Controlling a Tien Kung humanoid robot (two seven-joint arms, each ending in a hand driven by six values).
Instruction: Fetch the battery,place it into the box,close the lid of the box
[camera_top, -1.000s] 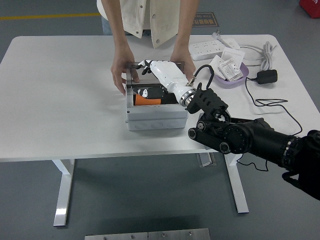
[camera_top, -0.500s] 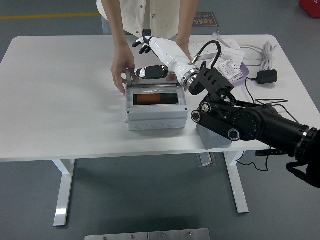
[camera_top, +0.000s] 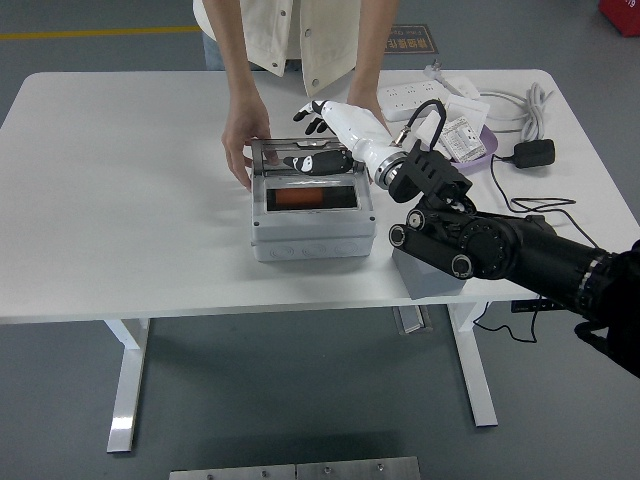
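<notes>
A grey box (camera_top: 305, 236) stands mid-table with its top open, and the orange battery (camera_top: 304, 199) lies inside. The clear lid (camera_top: 285, 155) is hinged at the back edge and stands tilted over the opening. My right hand (camera_top: 318, 135), white with black fingertips, is at the lid's back right. Its fingers (camera_top: 312, 115) are spread above and behind the lid, and its thumb (camera_top: 312, 163) lies against the lid's front face. It holds nothing. A person's hand (camera_top: 240, 148) steadies the box at its back left. The person's other hand (camera_top: 371, 124) is mostly hidden behind my forearm.
A white power strip (camera_top: 415, 96) lies at the back right. Beside it are a purple bowl (camera_top: 484, 154) holding packets, a black adapter (camera_top: 533, 152) with its cable, and a coiled white cord (camera_top: 538, 100). The person stands at the far edge.
My right hand came up out of the box, leaving the battery inside. It swung back behind the lid, then moved right and down. The lid has tipped further forward over the opening.
</notes>
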